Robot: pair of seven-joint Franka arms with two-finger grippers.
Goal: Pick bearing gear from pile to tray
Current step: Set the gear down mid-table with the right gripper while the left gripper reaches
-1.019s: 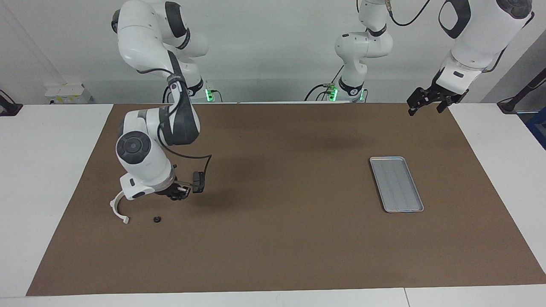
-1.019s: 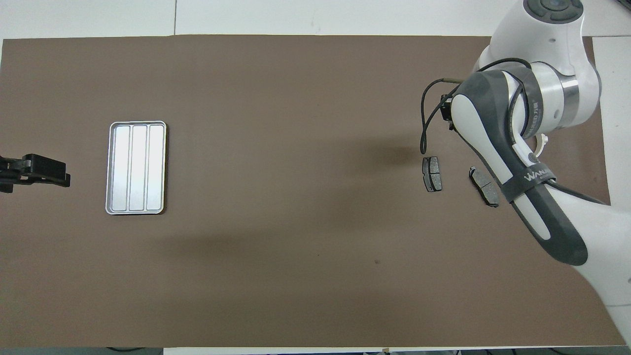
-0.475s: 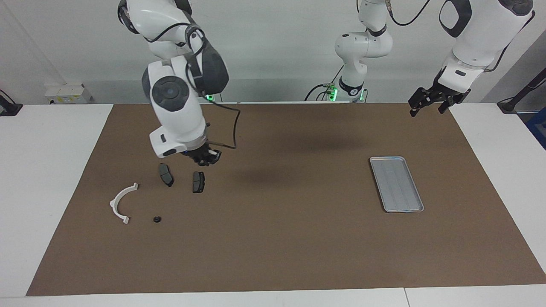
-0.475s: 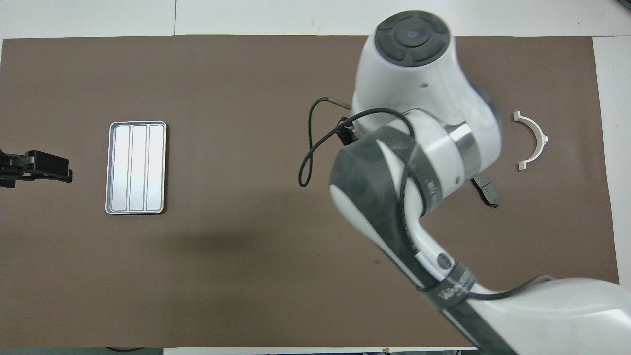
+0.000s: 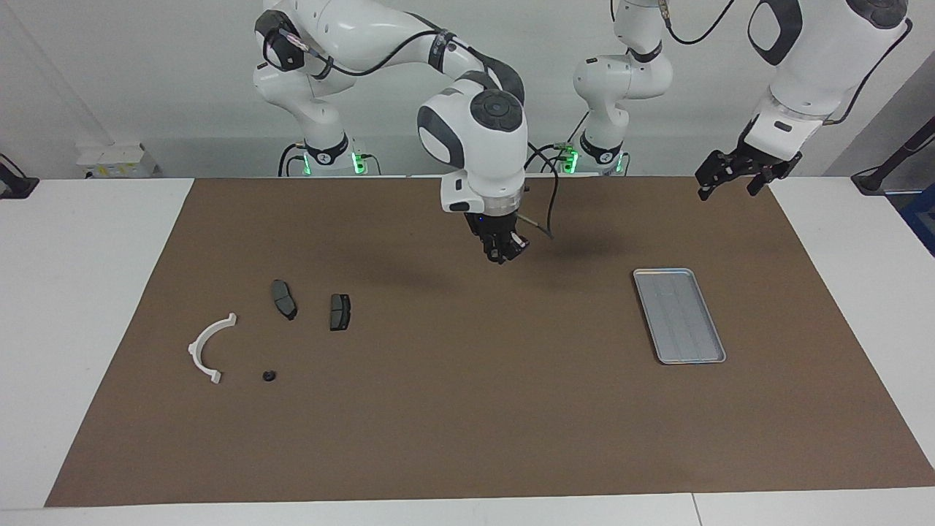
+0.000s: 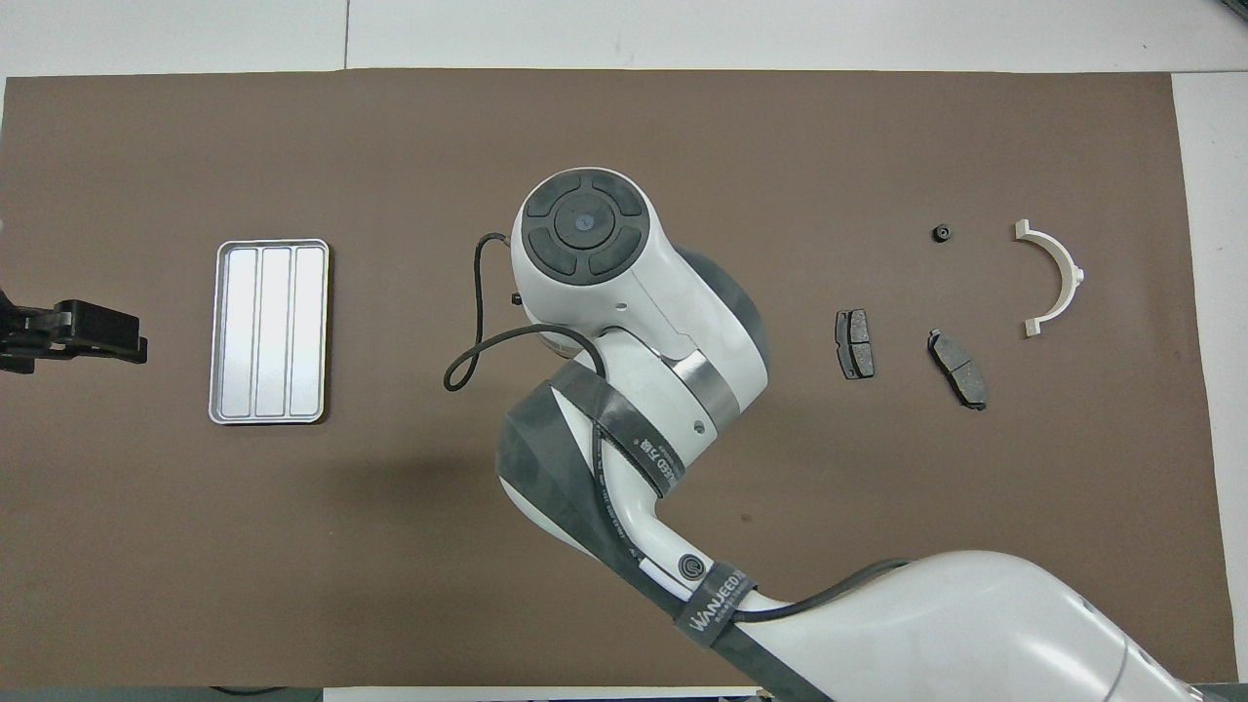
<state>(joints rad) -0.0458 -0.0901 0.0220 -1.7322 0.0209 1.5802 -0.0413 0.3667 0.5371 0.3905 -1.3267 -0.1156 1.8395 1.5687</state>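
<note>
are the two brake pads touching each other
Apart. Both views show bare brown mat between the brake pads, most plainly the overhead view, where they lie side by side with a clear gap.

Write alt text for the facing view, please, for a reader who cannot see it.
The right gripper hangs over the middle of the brown mat, between the pile and the empty silver tray. The left gripper waits, fingers open, above the mat's edge at its own end.

Bright, even overhead light; soft shadows, sharp focus.
</note>
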